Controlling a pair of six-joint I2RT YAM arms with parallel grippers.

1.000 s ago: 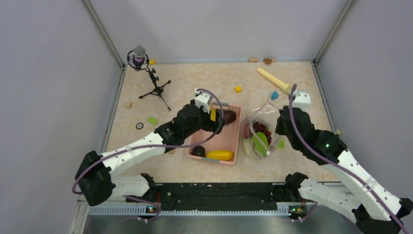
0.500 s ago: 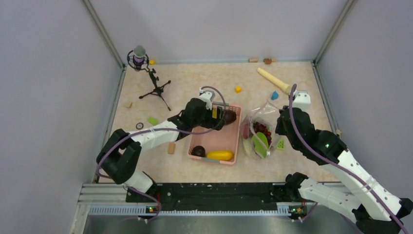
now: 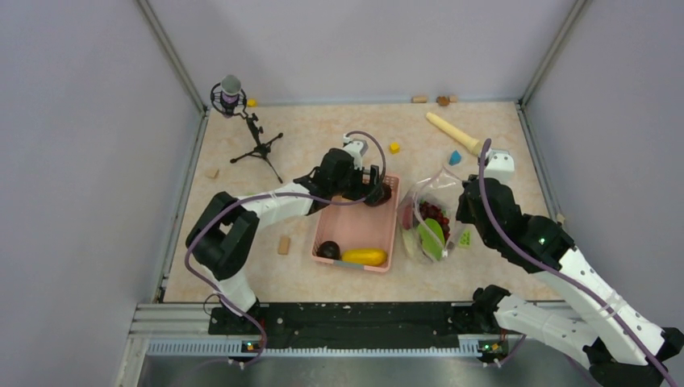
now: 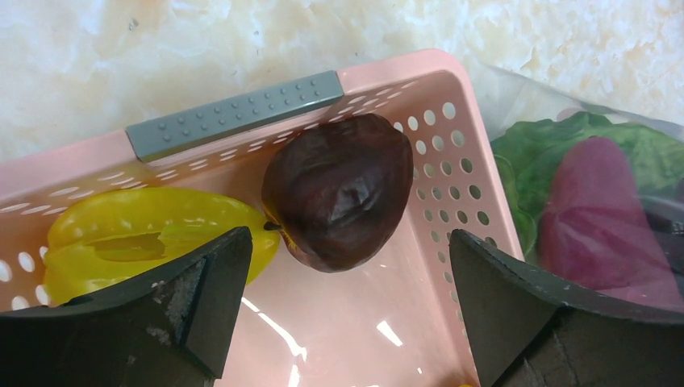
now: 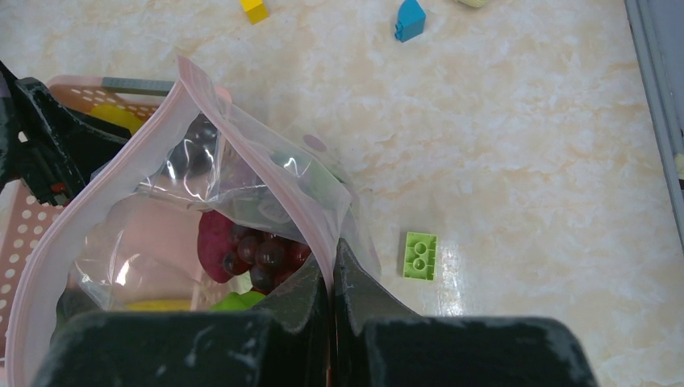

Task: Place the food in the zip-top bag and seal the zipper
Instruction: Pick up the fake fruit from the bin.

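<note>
Left gripper (image 4: 347, 242) jaws at widest, holding nothing, poised over dark fruit (image 4: 339, 193) in basket (image 4: 476, 185) corner; dark fruit touches yellow fruit (image 4: 145, 234). Right gripper (image 5: 331, 258) jaws shut on bag (image 5: 242, 185) rim at zipper (image 5: 278, 169), mouth held open just beside basket; some food already inside. Risks: finger fouls basket wall; rounded fruit squirts out; thin film slips from pinch, mouth collapses.
</note>
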